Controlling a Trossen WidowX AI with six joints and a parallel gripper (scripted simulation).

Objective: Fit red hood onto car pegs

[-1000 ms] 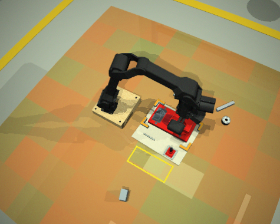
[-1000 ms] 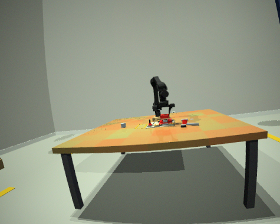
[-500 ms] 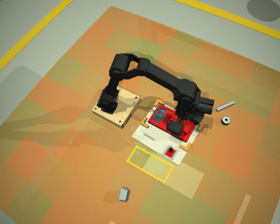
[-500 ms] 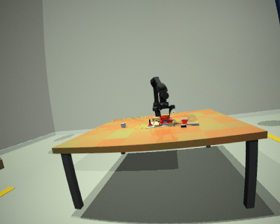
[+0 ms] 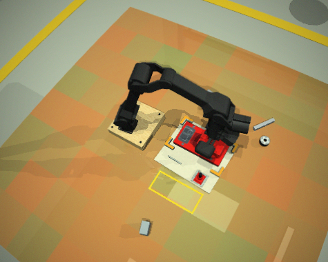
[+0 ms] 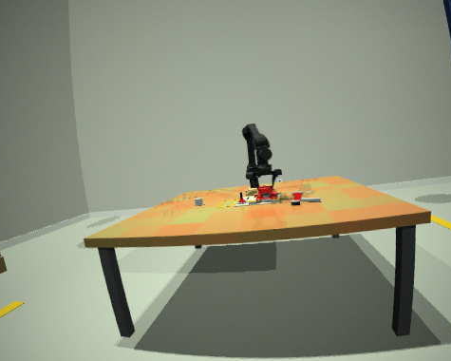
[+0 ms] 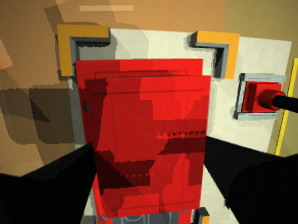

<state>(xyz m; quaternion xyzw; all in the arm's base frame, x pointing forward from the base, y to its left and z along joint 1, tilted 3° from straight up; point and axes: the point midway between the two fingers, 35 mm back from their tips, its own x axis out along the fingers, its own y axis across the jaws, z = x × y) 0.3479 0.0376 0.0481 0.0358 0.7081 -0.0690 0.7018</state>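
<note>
- The gripper (image 5: 217,143) (image 6: 265,184) (image 7: 149,144) had its two fingers closed on the red hood (image 5: 218,149) (image 6: 266,190) (image 7: 150,120), one against each long side.
- Between and ahead of the fingertips, the hood lay over the red chassis (image 5: 179,138) (image 7: 140,66); in the wrist view a strip of the chassis showed past its far edge.
- Whether the pegs were in the corner holes could not be told, nor whether the hood sat flat on the deck.
- Around the chassis, below the fingers, stood orange corner brackets (image 5: 169,143) (image 7: 65,50) on a white plate (image 5: 165,155) (image 7: 145,42).
- Beside the fingers, apart from them, a red piece with a black upright knob (image 5: 199,178) (image 6: 241,199) (image 7: 257,97) stood in a grey frame on that plate.
- Beyond the plate from the fingers lay a yellow outline (image 5: 171,200) (image 7: 284,115), and well apart, a grey block (image 5: 145,227) (image 6: 198,201).
- On the fingers' other side lay a grey bar (image 5: 264,124) (image 6: 310,199) and a round ring (image 5: 261,140).
</note>
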